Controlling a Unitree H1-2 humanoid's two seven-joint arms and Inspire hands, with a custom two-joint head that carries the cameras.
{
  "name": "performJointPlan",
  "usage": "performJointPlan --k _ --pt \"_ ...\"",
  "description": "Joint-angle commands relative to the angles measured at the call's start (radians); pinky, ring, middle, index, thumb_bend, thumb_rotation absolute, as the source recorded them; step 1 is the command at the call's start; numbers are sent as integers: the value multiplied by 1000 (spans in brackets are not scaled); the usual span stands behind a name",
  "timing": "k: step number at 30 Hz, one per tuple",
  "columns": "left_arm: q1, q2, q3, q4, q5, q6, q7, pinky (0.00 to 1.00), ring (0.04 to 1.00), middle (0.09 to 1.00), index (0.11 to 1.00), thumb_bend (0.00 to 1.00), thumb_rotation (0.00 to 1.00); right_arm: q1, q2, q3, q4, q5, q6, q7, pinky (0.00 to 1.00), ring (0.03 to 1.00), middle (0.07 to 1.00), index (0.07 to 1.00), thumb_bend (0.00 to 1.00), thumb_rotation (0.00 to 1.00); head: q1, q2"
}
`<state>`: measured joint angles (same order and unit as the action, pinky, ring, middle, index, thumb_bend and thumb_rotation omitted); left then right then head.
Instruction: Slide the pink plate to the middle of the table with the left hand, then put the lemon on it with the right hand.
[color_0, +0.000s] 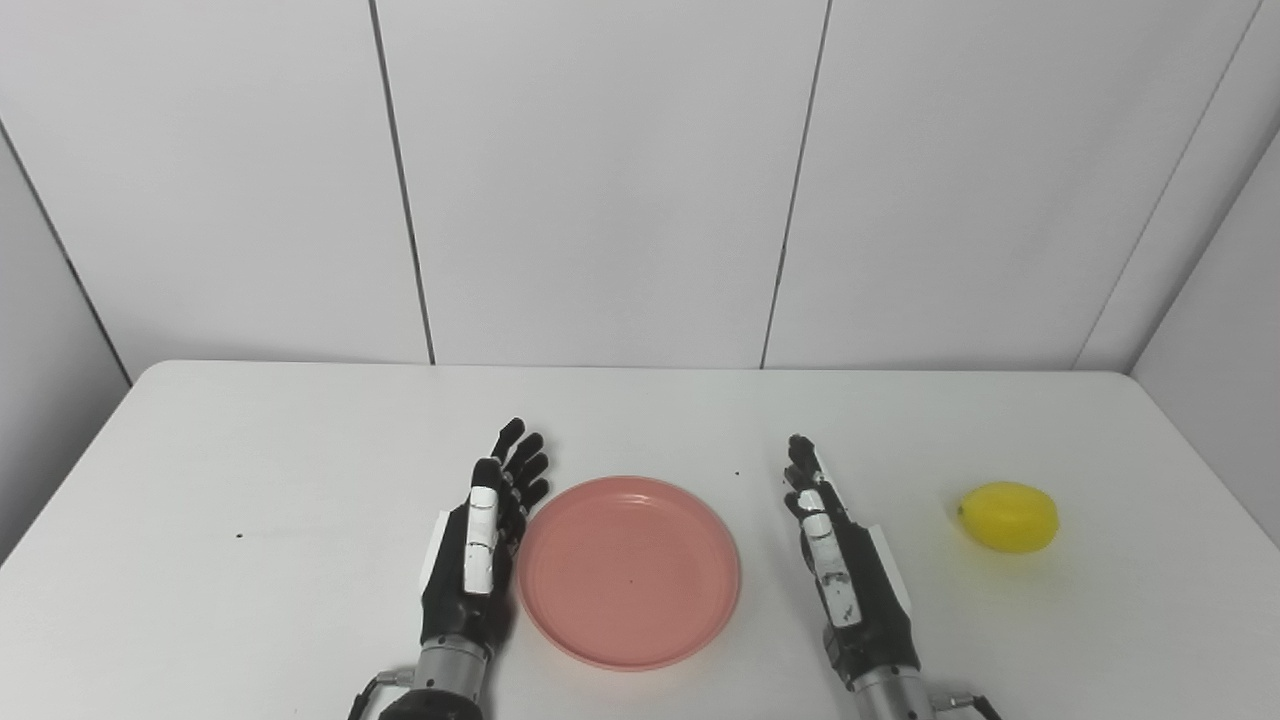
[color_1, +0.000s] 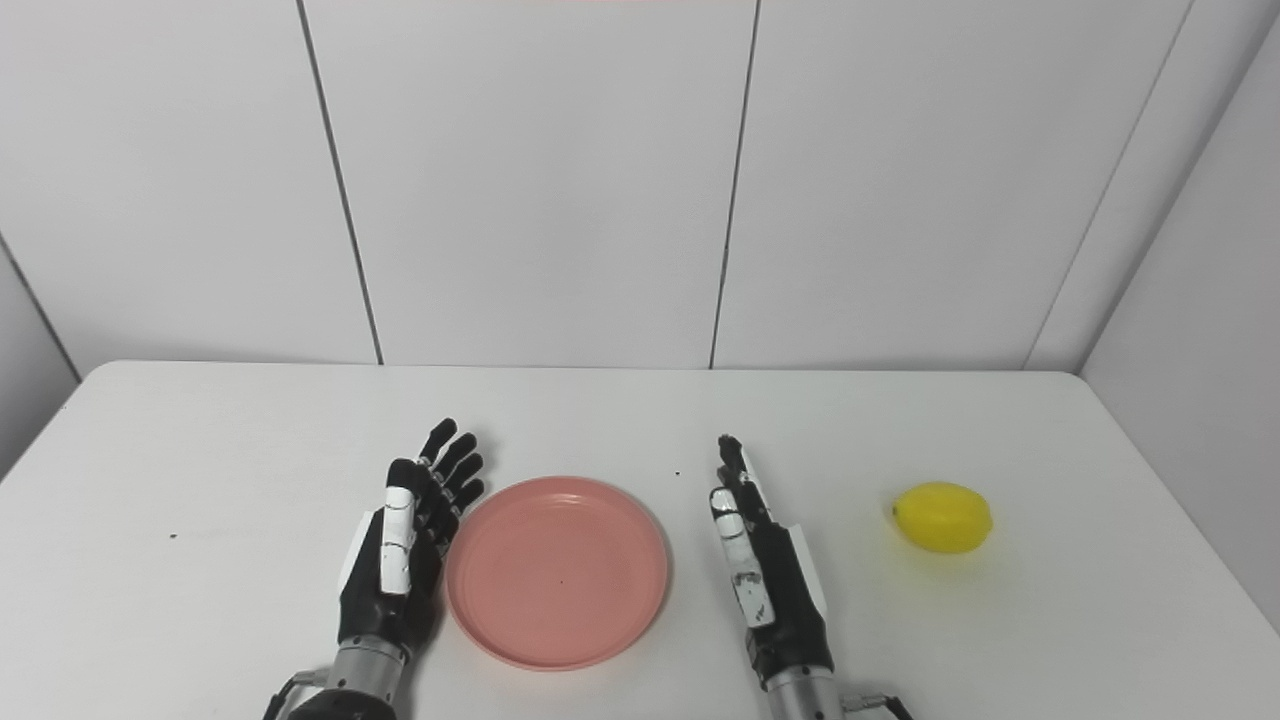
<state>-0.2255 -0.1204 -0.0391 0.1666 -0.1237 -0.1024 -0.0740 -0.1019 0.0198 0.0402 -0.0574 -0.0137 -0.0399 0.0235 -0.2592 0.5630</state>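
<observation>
Left eye view. One pink plate (color_0: 629, 571), mid-table near the front edge. One lemon (color_0: 1008, 516), on the table (color_0: 250, 450), well to the right of your right hand (color_0: 840, 560), long axis lying left-right. Your right hand is nearer it; fingers extended, holding nothing.

Right eye view. Your left hand (color_1: 405, 550): fingers spread, empty, just beside the plate's left rim; contact cannot be told. Count: one plate, one lemon, two hands.
</observation>
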Motion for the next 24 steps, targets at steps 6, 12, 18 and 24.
performJointPlan --k 6,12,18,24 --pt "-3 -21 -27 47 18 -58 -3 950 942 944 938 780 1000 -20 -20 -12 -39 -7 -6 -5 1000 1000 982 967 772 1000 -4 1" --pt "-4 -20 -39 84 30 -83 1 949 937 940 932 779 1000 -18 -17 -32 -63 12 6 -16 1000 1000 980 965 778 1000 -6 3" --pt "-9 -14 -50 105 61 -99 12 951 929 933 925 781 1000 -15 -27 -50 -111 3 3 -23 1000 1000 984 973 722 1000 -10 3" --pt "-18 1 -56 128 104 -117 23 955 928 932 927 786 1000 -11 -36 -58 -189 -20 43 -33 1000 1000 983 973 743 1000 -16 11"
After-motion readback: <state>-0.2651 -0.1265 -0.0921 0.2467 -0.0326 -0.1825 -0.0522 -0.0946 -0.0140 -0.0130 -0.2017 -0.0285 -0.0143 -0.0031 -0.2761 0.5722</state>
